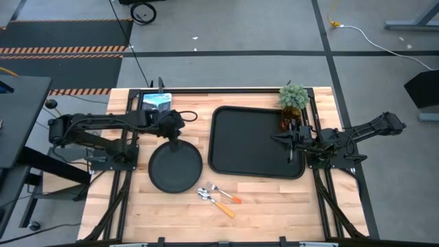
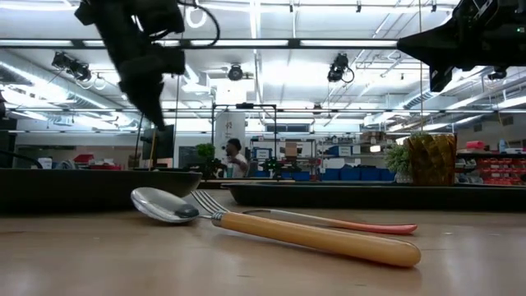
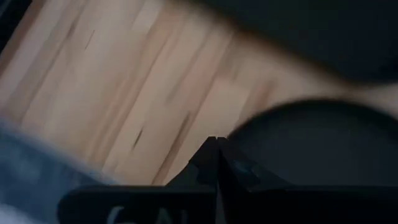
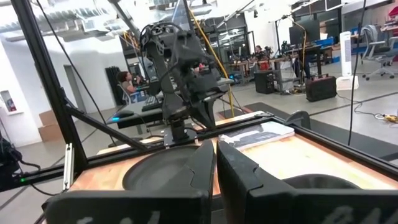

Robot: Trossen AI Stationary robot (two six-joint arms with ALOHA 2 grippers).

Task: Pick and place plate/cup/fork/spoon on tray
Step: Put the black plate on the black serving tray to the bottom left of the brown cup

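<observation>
From above, the tray [image 1: 255,144] lies on the table's right half, its long axis running side to side. A green plant [image 1: 293,96] stands at its far right corner with the cup [image 1: 287,125] just beside it, by the tray's right rim. The plate [image 1: 175,167] sits left of the tray, clear of it. Fork [image 1: 224,193] and spoon [image 1: 215,202] lie side by side near the front edge, heads toward the plate, handles slanting right and forward. My left gripper [image 1: 177,140] hangs over the plate's far edge; my right gripper [image 1: 285,140] reaches over the tray's right rim, close to the cup.

From table height, the spoon [image 2: 271,225] lies bowl-up in front with the fork [image 2: 329,219] just behind, both pointing left. The plate's rim [image 2: 99,182] and the tray's rim [image 2: 378,194] stand behind them.

My left wrist shows my fingers [image 3: 208,163] pressed together, empty, at the plate's [image 3: 311,143] edge.

My right wrist shows my fingers [image 4: 196,168] closed against each other, holding nothing, above the tray [image 4: 323,182], the plate [image 4: 155,169] and left arm beyond.
</observation>
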